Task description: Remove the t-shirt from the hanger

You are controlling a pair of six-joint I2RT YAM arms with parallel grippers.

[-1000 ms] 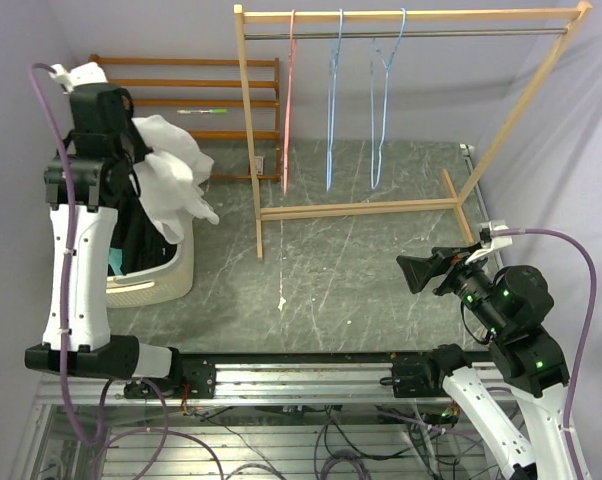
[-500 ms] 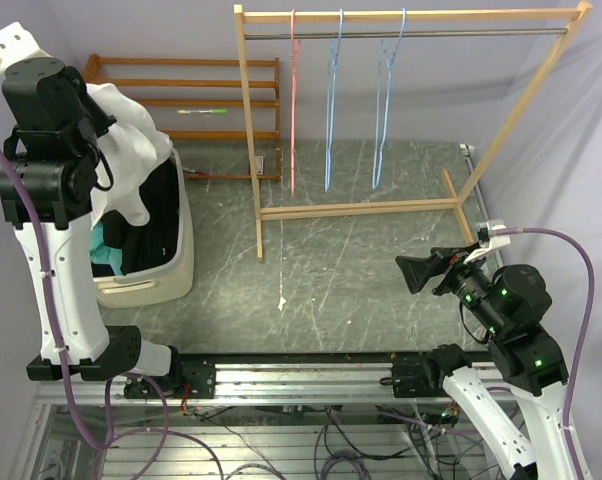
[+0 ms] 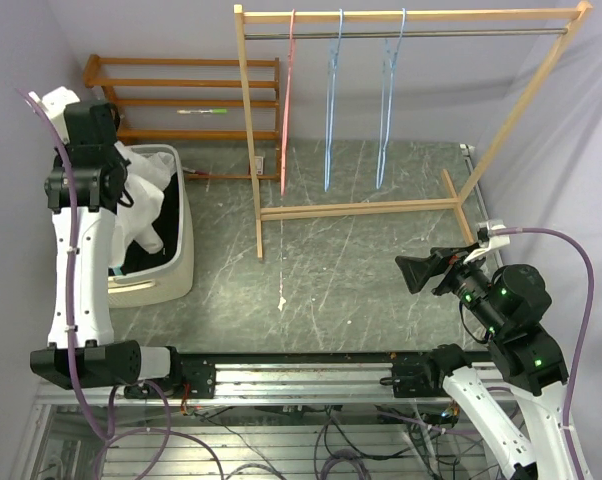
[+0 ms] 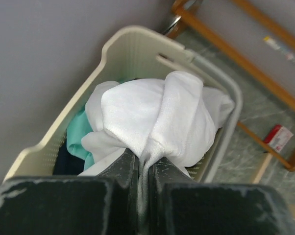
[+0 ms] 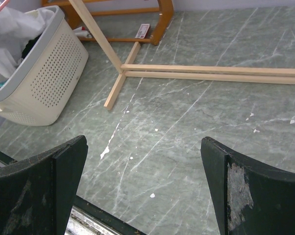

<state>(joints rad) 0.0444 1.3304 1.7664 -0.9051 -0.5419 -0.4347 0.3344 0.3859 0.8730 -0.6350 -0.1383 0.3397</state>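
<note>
With your left gripper (image 4: 143, 164) pinching the white t-shirt (image 4: 152, 115), lower it well inside the basket (image 4: 133, 39) before you let go.

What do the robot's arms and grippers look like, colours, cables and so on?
The left arm and right arm have white link shells and black joint housings, and each trails a purple cable. Green lights glow on the right wrist. The left gripper and right gripper have black, scuffed fingers.
</note>
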